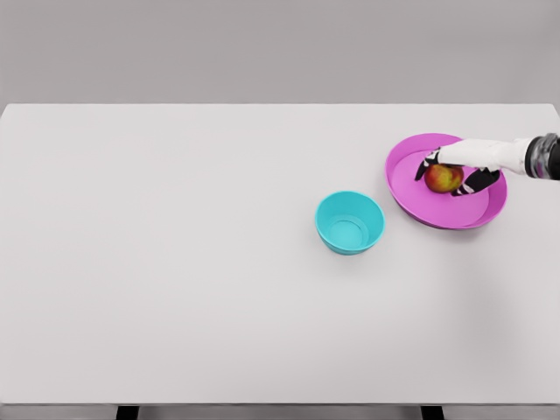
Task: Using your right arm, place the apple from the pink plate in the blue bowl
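Now the right hand (455, 171) cups the apple (444, 178) on the pink plate (411, 192).

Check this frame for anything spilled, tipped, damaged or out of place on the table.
Nothing stands out. The blue bowl sits upright and empty on the white table. The pink plate lies flat beside it, not touching. The apple is on the plate, with the right robot hand closed around it.
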Controlling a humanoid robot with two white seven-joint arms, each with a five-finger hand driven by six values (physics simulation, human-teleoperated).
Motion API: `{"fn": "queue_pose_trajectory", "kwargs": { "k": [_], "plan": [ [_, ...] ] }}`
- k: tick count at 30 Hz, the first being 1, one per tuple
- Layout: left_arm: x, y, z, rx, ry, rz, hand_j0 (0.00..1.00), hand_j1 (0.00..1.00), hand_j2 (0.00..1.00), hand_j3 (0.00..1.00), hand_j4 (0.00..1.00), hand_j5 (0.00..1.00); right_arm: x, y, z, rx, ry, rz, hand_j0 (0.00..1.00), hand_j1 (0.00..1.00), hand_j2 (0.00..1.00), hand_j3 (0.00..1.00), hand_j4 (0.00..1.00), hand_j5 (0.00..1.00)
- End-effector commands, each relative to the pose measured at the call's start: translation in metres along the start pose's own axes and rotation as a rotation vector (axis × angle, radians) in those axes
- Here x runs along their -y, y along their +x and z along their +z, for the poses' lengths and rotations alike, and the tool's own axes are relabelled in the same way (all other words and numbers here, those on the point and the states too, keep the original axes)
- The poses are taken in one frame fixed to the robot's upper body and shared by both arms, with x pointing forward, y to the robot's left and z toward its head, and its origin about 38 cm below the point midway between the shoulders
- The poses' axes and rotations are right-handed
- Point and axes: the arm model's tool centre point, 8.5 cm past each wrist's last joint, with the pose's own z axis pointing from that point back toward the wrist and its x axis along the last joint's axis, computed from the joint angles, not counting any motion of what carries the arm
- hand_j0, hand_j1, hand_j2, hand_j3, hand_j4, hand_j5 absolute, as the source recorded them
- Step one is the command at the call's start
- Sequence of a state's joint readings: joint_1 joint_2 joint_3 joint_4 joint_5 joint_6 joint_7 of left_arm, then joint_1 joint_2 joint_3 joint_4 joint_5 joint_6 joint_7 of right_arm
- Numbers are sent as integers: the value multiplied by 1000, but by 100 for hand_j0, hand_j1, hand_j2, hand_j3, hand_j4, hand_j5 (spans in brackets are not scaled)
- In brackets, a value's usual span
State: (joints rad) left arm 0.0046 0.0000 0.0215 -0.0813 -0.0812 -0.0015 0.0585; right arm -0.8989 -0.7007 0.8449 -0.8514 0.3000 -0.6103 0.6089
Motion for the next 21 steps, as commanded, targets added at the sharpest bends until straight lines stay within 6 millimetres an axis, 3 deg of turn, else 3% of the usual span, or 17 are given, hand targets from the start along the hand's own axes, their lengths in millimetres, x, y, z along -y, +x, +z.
{"fn": "queue_pose_trajectory", "kwargs": {
  "k": [1,5,13,21],
  "plan": [
    [0,0,0,0,0,0,100,100,100,100,100,100,-1,0,0,-2,5,1,50,50,50,50,50,50],
    [0,0,0,0,0,0,100,100,100,100,100,100,0,1,0,1,1,4,50,50,50,50,50,50],
    [0,0,0,0,0,0,100,100,100,100,100,100,23,6,10,14,-55,32,50,50,50,50,50,50],
    [0,0,0,0,0,0,100,100,100,100,100,100,50,48,21,111,-108,170,50,50,50,50,50,50]
  ]
}}
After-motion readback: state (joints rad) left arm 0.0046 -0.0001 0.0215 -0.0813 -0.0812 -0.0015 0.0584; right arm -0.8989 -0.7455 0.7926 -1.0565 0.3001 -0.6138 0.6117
